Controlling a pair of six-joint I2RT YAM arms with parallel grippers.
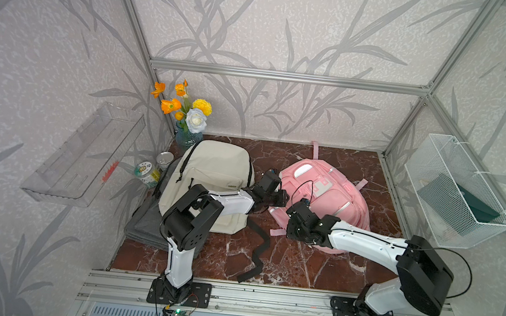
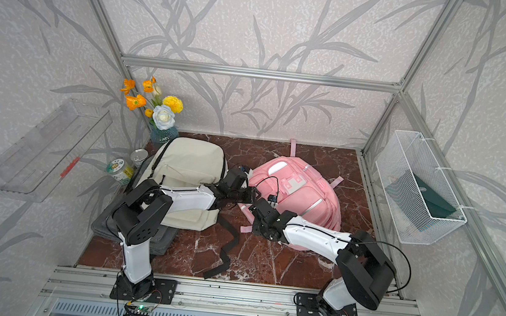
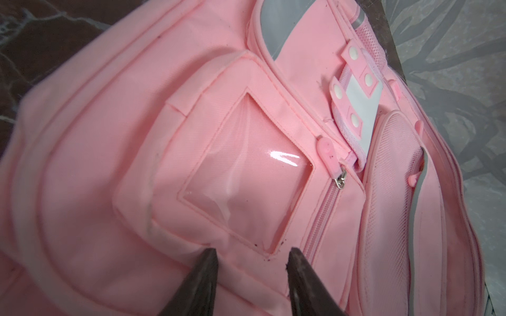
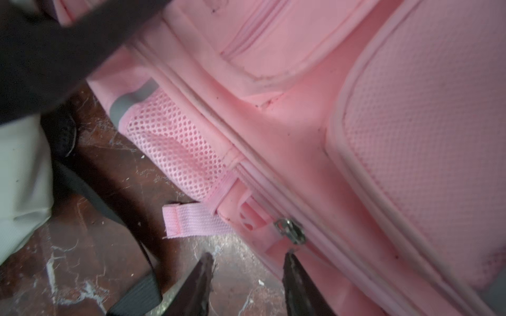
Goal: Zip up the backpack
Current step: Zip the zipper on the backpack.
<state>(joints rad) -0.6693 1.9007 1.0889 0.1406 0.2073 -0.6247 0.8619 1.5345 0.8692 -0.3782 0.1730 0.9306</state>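
The pink backpack (image 1: 331,192) (image 2: 302,189) lies flat on the marble tabletop, right of centre. My left gripper (image 1: 284,197) (image 3: 253,249) is open at its left edge. Its fingertips (image 3: 212,250) rest on the pink fabric (image 3: 109,136) just below the clear window pocket, with nothing pinched. A pink zipper pull (image 3: 327,156) hangs on the front pocket. My right gripper (image 1: 291,212) (image 4: 248,253) is open beside the bag's lower left side, above bare tabletop. One fingertip (image 4: 289,255) is just short of the metal zipper slider (image 4: 291,229), near the mesh side pocket (image 4: 175,147).
A beige backpack (image 1: 211,173) lies left of the pink one on a grey cloth (image 1: 145,227); its black strap (image 1: 257,255) trails toward the front. A flower vase (image 1: 188,136) and tins (image 1: 147,173) stand at the back left. A wire basket (image 1: 456,193) hangs on the right wall.
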